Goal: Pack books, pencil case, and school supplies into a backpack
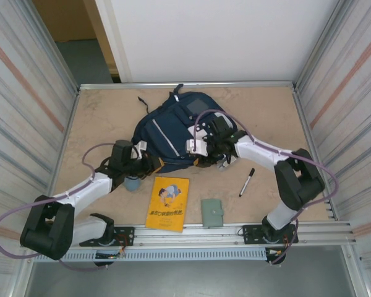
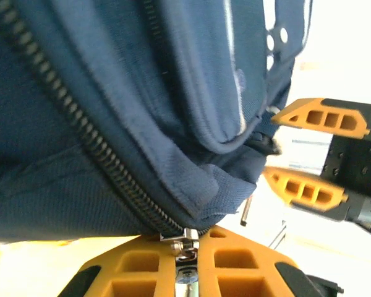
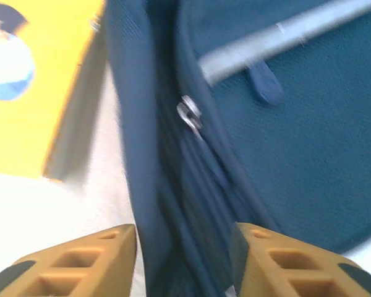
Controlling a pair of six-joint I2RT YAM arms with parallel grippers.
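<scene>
Though agape, right pincer [image 3: 183, 250] astride backpack [image 3: 303, 154].

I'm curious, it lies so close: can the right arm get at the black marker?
Probably yes: the marker lies alone on bare table beside the right arm, nothing covering it.

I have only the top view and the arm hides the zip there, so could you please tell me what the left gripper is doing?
Observer: The left gripper is shut on the metal zip pull at the backpack's edge.
Operator: Thank you. And the other one, is it gripping anything?
Observer: No. The right gripper is open, with one finger on each side of a fold of the backpack.
</scene>
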